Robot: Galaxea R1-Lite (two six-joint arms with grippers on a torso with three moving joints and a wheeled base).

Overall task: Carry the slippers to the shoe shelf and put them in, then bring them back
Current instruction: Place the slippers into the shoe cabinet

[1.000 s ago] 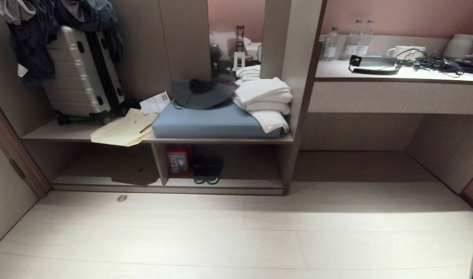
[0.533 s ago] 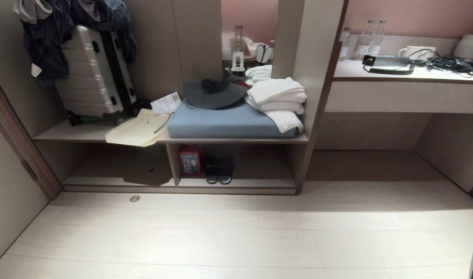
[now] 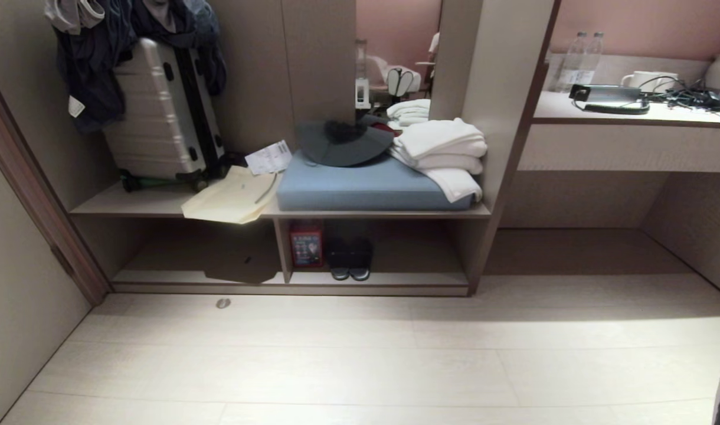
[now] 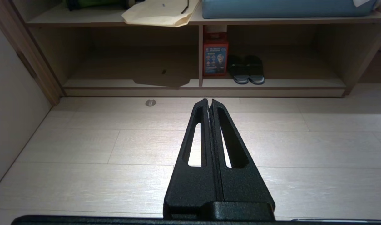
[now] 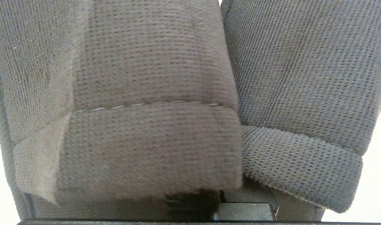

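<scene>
**A:** Where are the slippers (image 5: 146, 109) placed, and by what are they held?

**B:** The grey woven pair is seen pressed side by side, filling the right wrist view. It is held by the right gripper (image 5: 221, 203), which is closed down tight on it; the fingertips are hidden behind the fabric. The left gripper (image 4: 209, 101) is pictured over the floor, jaws shut together, with nothing in it.

**A:** Which step is judged to be in hand?

**B:** The outward carry, it is judged. The shoe shelf (image 3: 395, 283) is faced from well apart across open floor, and the pair is not yet put in.

**A:** What is called for next?

**B:** The gap is to be closed, then the right arm lowered to the bottom row. Right of the divider, a darker pair with pale sole rims (image 3: 349, 260) is parked beside a red box (image 3: 306, 245); the bare board further right is judged the likeliest place.

**A:** Can any writing be read?

**B:** None. Printing is seen on the red box, on a white slip (image 3: 269, 158) by the cushion, and on the bottle labels (image 3: 581, 59) on the far right counter, all too small to be made out.
</scene>
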